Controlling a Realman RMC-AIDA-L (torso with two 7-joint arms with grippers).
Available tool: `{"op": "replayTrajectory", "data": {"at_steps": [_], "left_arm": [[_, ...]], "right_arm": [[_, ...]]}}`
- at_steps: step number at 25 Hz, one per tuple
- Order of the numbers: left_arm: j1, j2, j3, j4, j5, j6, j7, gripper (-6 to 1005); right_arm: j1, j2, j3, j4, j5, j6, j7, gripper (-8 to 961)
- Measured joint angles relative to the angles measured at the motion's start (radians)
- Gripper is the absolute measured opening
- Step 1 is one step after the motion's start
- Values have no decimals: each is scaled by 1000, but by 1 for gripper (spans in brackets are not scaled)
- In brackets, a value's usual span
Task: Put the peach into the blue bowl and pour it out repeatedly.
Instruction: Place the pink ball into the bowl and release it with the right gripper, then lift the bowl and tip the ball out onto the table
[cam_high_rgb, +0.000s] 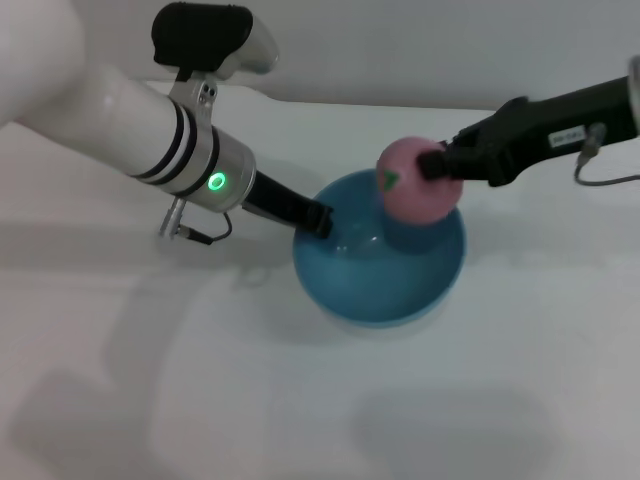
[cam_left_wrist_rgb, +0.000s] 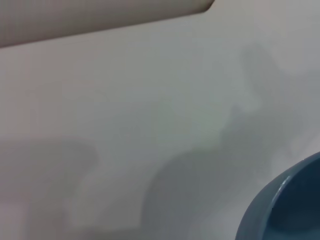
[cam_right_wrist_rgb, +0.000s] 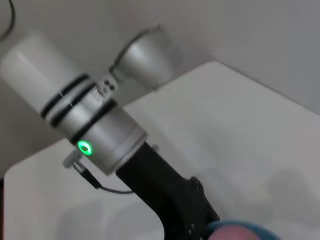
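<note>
Head view: right hand (cam_high_rgb: 436, 163) grips the peach (cam_high_rgb: 415, 185) over the blue bowl (cam_high_rgb: 380, 290), left hand (cam_high_rgb: 318, 219) pinches its rim; wrist views miss that.

- Left arm (cam_high_rgb: 120, 115): glossy white tube with two black bands, a silver collar bearing a lit green ring light (cam_high_rgb: 216, 182), a thin black cable looped beneath
- Right arm (cam_high_rgb: 545, 125): matte black, white label, grey cable
</note>
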Motion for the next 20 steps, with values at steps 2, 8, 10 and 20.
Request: {"op": "replayTrajectory", "data": {"at_steps": [2,8,10,20], "left_arm": [[-2,1,-2,3,-6,0,0,0],[-5,1,-2,6,-9,-1,1,0],[-5,1,-3,7,-10,-3,1,1],[45,-4,49,6,-22,-225,3,0]], "right_arm": [[-1,0,-16,5,0,13,0,146],[6,-2,-83,9,-23,46,2,257],[12,-2,-98,9,-29,62,5,320],[8,-21,97,-28,-20,-14,186,366]]}}
